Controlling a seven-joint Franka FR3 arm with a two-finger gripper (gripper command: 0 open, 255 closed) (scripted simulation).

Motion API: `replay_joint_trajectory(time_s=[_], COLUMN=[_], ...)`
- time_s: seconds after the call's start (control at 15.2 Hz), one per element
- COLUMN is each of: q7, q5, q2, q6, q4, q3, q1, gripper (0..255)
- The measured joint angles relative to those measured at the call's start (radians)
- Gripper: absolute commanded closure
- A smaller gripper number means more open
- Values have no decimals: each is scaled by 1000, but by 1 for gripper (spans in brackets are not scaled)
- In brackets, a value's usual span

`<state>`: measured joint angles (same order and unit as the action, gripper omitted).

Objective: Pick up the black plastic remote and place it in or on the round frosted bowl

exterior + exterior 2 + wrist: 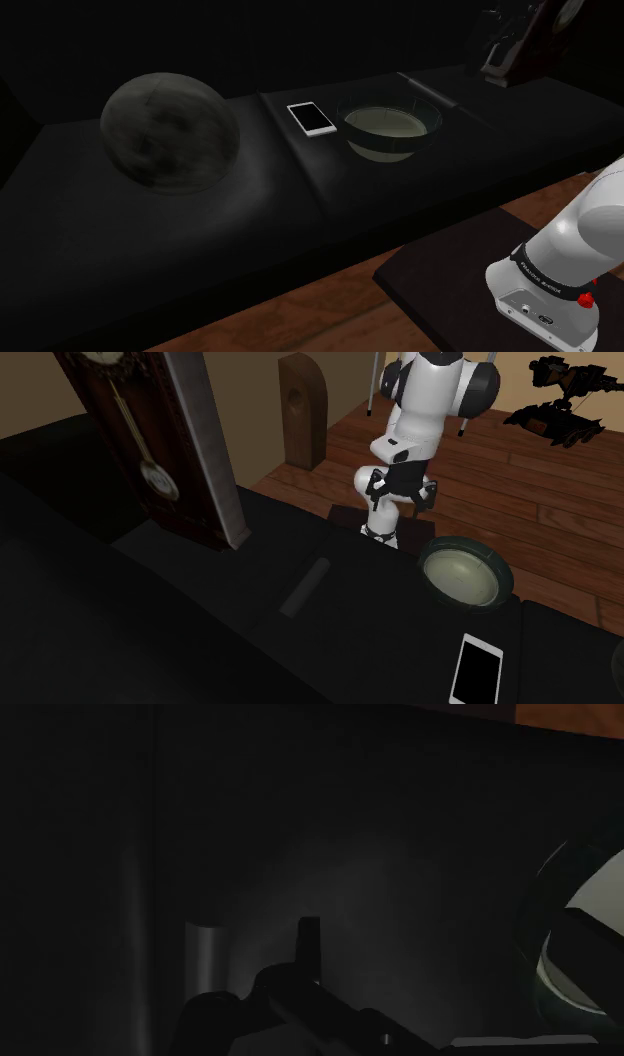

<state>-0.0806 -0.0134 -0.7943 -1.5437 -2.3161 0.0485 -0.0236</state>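
Well clear of the fingers (308,949), which stand released and apart, facing the dark counter (380,622) and grasping nothing, the dark remote (305,587) lies flat near the middle of the second exterior view, below and left of the white arm (425,402). To its right sits the round bowl (460,574), apart from it. A white-edged phone (478,670) lies at lower right, near the bowl.
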Motion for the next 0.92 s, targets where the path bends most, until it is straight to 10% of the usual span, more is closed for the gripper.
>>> replay_joint_trajectory(time_s=[0.92], q7=[70], q5=[24], q2=[311], q6=[-249], q4=[54], q3=[-174], q1=[-96], gripper=[0])
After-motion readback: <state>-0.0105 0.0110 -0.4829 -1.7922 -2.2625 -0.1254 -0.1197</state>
